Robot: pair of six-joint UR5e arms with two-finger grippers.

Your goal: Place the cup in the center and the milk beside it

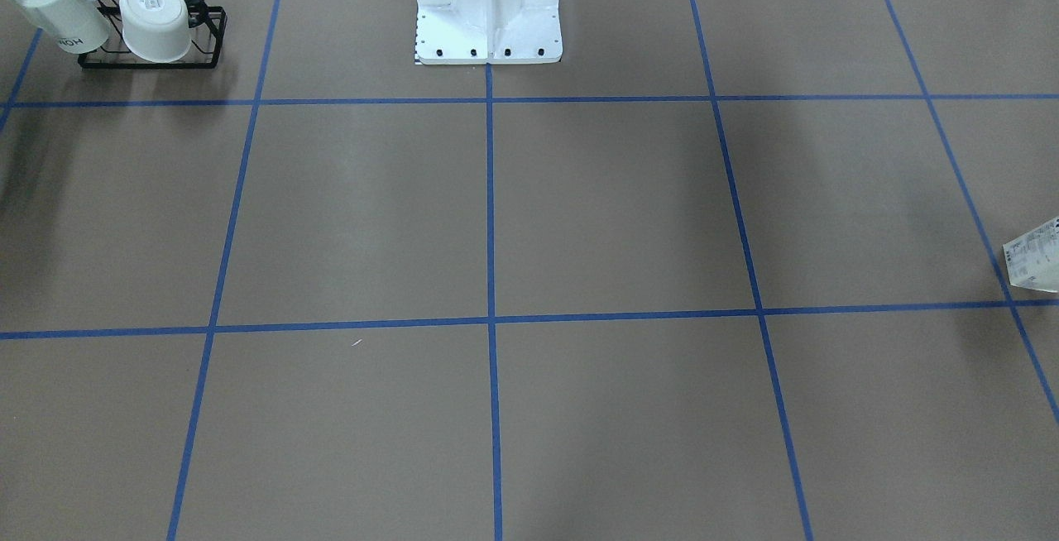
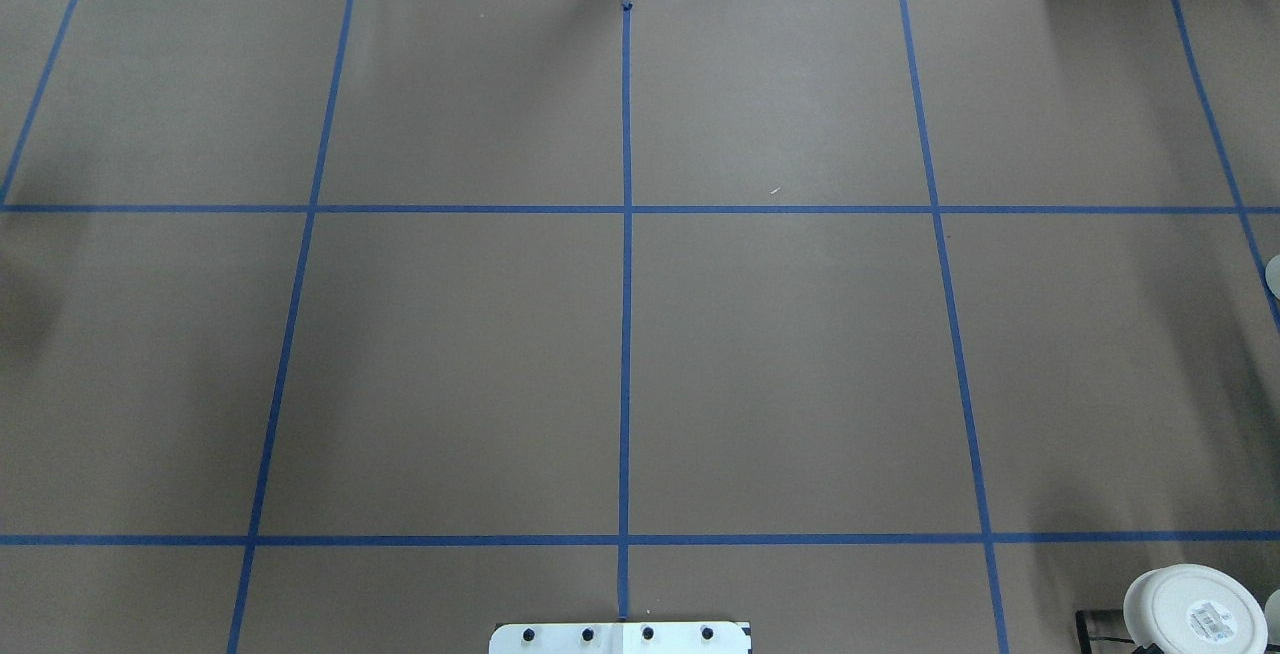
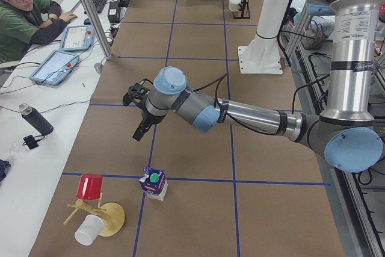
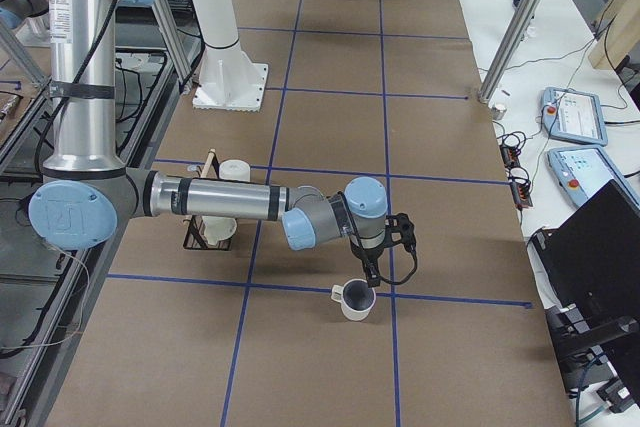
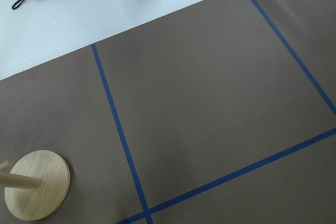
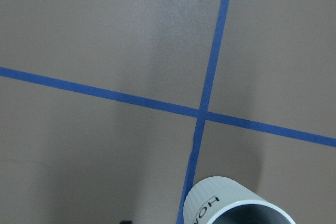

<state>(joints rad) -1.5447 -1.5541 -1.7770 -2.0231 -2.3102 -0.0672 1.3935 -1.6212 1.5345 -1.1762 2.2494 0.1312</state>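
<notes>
The table (image 1: 629, 210), covered in brown paper and crossed by blue tape lines, is running out to both sides of the white pedestal (image 1: 488, 11). Everything here is sitting somewhere off that pedestal.

The left arm (image 3: 252, 115) is reaching well out from the pedestal toward the robot's left end of the table. The right arm (image 4: 215, 197) is stretching the opposite way.

A black wire rack (image 1: 207, 36) is standing near the pedestal on the right arm's side. Far off on the left arm's side, a wooden mug tree (image 3: 105, 215) is carrying a red tumbler (image 3: 90, 186).

The milk (image 3: 154, 183) is standing upright just beside that tree, on a tape line and further from the pedestal than the left gripper (image 3: 138, 132). That gripper is hanging in the air with its fingers pointing down, well apart from the carton. I cannot tell whether its jaws are parted or together.

The cup (image 4: 353, 299) is sitting upright, mouth up, well away from the pedestal at the right arm's end, just beside a tape crossing. The right gripper (image 4: 373, 275) is hanging directly over its rim. It is not gripping the cup.
</notes>
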